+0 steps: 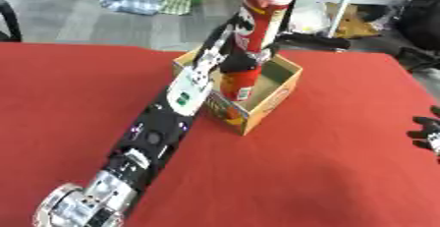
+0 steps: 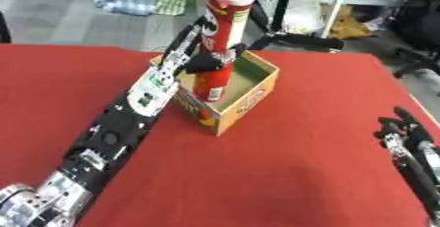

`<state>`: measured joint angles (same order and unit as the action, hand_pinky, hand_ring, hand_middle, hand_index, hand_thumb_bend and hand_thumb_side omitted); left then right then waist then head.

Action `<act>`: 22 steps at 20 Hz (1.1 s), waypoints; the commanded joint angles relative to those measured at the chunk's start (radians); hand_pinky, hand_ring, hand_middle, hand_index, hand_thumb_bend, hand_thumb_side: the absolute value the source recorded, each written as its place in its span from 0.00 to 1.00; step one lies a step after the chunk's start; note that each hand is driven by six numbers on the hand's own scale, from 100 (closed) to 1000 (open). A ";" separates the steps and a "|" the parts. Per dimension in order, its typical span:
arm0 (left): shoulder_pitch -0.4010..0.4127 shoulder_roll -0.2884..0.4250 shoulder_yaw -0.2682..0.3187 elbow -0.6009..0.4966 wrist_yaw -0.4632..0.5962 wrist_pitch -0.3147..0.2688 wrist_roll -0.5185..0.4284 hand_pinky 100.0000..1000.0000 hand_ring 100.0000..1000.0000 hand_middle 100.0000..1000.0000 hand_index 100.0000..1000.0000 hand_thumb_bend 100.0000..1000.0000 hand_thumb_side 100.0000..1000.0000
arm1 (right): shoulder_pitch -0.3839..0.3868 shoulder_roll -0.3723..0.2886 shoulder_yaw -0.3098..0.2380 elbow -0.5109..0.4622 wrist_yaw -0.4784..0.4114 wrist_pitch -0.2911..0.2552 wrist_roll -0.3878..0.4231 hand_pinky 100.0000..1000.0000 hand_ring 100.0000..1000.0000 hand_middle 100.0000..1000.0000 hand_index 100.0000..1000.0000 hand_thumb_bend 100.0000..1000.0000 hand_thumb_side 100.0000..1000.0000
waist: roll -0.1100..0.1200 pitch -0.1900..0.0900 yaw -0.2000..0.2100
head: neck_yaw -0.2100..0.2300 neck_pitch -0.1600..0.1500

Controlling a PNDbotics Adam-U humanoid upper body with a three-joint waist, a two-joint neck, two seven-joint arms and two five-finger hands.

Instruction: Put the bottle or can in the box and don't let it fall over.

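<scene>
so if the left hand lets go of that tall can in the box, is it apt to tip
Probably somewhat. The can is tall and narrow, rising well above the box walls, so it looks top-heavy. It appears slightly tilted while the left hand grips it. The walls might catch a lean.

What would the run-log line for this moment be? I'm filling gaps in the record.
left hand shut on chip can | can upright, base inside cardboard box | right hand idle, open, right edge | red table
</scene>
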<state>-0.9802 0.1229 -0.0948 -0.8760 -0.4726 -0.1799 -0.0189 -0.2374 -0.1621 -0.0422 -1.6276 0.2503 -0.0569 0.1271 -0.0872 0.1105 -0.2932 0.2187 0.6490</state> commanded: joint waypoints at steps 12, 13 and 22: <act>0.096 0.123 0.029 -0.321 0.081 0.111 0.113 0.85 0.96 0.95 1.00 0.65 0.75 | -0.001 -0.029 -0.024 -0.007 0.011 0.003 -0.011 0.76 0.75 0.81 1.00 0.00 0.83 | 0.020 -0.005 0.083 | -0.026 0.009; 0.128 0.149 0.031 -0.385 0.130 0.113 0.113 0.85 0.95 0.94 1.00 0.61 0.75 | 0.001 -0.033 -0.027 -0.007 0.011 0.004 -0.014 0.76 0.75 0.81 1.00 0.00 0.83 | 0.025 -0.007 0.097 | -0.029 0.013; 0.589 0.313 0.163 -0.840 0.390 0.168 0.114 0.82 0.92 0.91 0.96 0.39 0.76 | 0.000 -0.048 -0.050 -0.023 -0.016 0.008 -0.038 0.76 0.74 0.81 1.00 0.00 0.83 | 0.064 -0.009 0.216 | -0.059 0.050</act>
<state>-0.3850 0.4025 0.0361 -1.6555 -0.1042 -0.0181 0.0952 -0.2283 -0.1837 -0.0820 -1.6256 0.2435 -0.0481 0.0959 -0.0334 0.1106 -0.0688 0.1659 0.6931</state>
